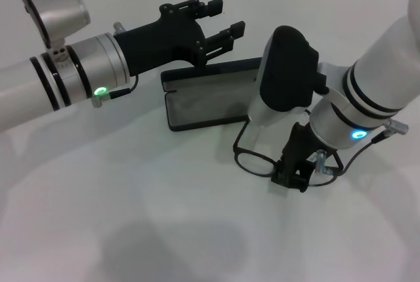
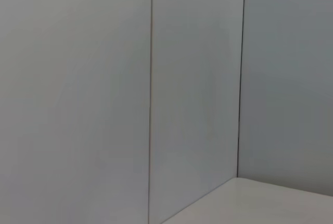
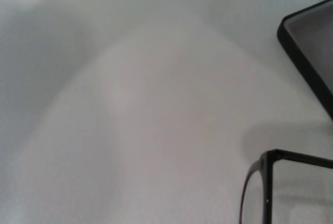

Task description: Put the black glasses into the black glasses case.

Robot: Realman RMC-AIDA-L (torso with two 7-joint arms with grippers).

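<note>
Glasses (image 1: pixel 254 162) lie under right claw (image 1: pixel 291 180).

Under my end effector lies a plain white worktop (image 1: pixel 131 229), smooth and matte, with soft grey shadows across it. Behind the worktop stands a pale tiled wall (image 2: pixel 197 78), its thin dark seams running upright down to the worktop's far edge.

A corner of the black glasses (image 3: pixel 268 182) lies near the open black glasses case (image 3: pixel 307 57) on the white table (image 3: pixel 130 104).
</note>
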